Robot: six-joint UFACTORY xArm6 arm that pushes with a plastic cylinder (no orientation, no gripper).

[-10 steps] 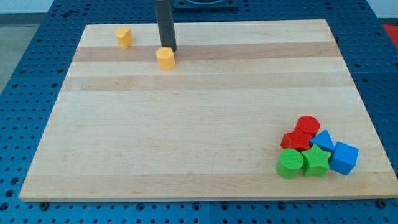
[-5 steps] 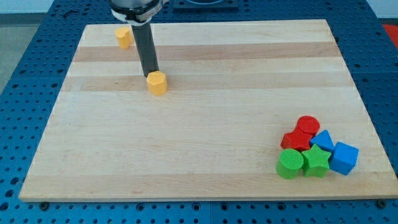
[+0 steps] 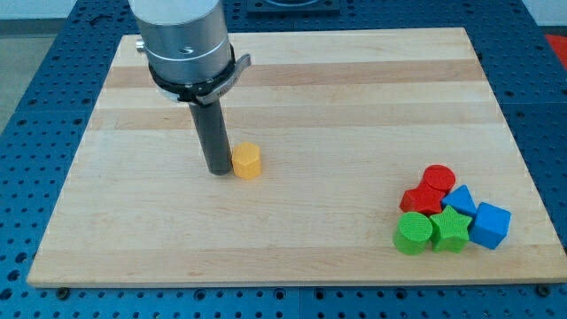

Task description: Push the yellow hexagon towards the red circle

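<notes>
**Tip behind the hexagon, mid-push toward the red circle**

My tip (image 3: 218,171) sits on the board (image 3: 292,89) just at the view's left of the yellow hexagon (image 3: 246,161), touching it or very nearly so. There is no hand to open or close here: the arm ends in a plain rod, holding nothing, and it can only shove.

The hexagon lies left of the board's centre, well apart from the red circle (image 3: 438,178), which sits near the view's lower right corner. I judge the push to be in hand but far from done; most of the way to the circle is open wood.

The next move calls for a drive toward the view's right and slightly down, with the tip kept squarely behind the hexagon so it does not slip off to one side.

The circle is the top of a tight cluster: a second red block (image 3: 419,200) touches it below, a blue block (image 3: 459,198) beside it, a blue cube (image 3: 490,224) at the right, and a green star (image 3: 449,229) and green cylinder (image 3: 413,232) along the bottom. Too hard an arrival would likely scatter them.

No containers are in view; every block rests directly on the board.
</notes>
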